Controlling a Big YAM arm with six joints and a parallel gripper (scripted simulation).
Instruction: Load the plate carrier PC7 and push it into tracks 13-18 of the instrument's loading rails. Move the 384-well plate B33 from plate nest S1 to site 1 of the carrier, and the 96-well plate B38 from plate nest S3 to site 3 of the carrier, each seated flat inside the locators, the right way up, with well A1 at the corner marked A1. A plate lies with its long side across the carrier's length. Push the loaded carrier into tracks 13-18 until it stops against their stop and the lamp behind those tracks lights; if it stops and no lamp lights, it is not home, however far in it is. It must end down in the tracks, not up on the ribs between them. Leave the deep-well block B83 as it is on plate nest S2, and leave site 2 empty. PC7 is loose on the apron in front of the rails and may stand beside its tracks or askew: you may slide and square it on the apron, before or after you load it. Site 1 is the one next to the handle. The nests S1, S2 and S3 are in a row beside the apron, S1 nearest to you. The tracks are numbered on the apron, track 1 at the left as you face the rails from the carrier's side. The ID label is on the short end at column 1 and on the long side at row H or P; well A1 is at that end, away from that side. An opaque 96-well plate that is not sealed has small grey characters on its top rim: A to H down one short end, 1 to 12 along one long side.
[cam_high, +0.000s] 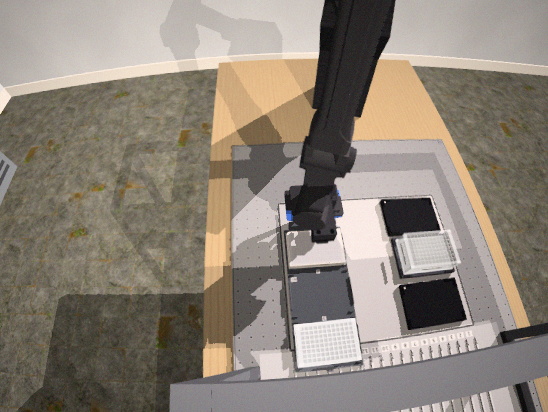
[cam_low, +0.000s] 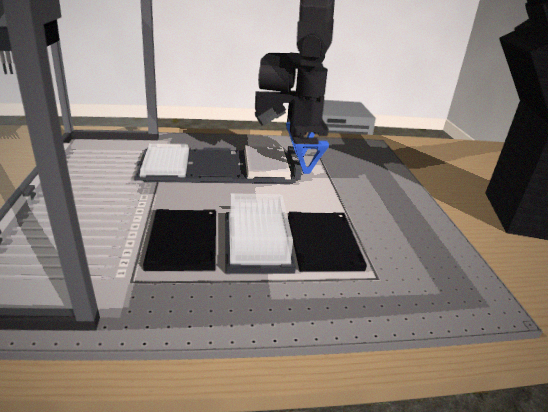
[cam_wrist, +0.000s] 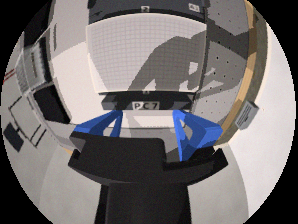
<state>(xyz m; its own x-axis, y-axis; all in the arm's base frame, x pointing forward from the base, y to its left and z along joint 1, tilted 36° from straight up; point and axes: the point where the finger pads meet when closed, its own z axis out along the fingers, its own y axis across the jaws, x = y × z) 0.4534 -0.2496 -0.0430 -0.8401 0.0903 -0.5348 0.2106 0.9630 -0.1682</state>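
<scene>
The dark plate carrier PC7 (cam_high: 320, 297) lies on the apron, its far end at the start of the rails. The pale 384-well plate B33 (cam_high: 315, 251) lies on site 1 next to the handle and looks flat in the side view (cam_low: 267, 162). The white 96-well plate B38 (cam_high: 327, 342) sits on site 3 (cam_low: 164, 160). Site 2 (cam_low: 215, 162) is bare. My gripper (cam_low: 306, 157) with blue fingers is open and low at the carrier's handle end. In the wrist view the fingers stand up against the carrier's PC7 end, gripping nothing.
The clear deep-well block B83 (cam_high: 427, 252) stands on nest S2 (cam_low: 260, 230). Nests S1 (cam_high: 409, 215) and S3 (cam_high: 432, 302) are bare black pads. The ribbed rails (cam_low: 75, 200) and the instrument's grey frame post (cam_low: 55, 165) lie beyond the carrier. Track numbers (cam_high: 417, 345) line the apron edge.
</scene>
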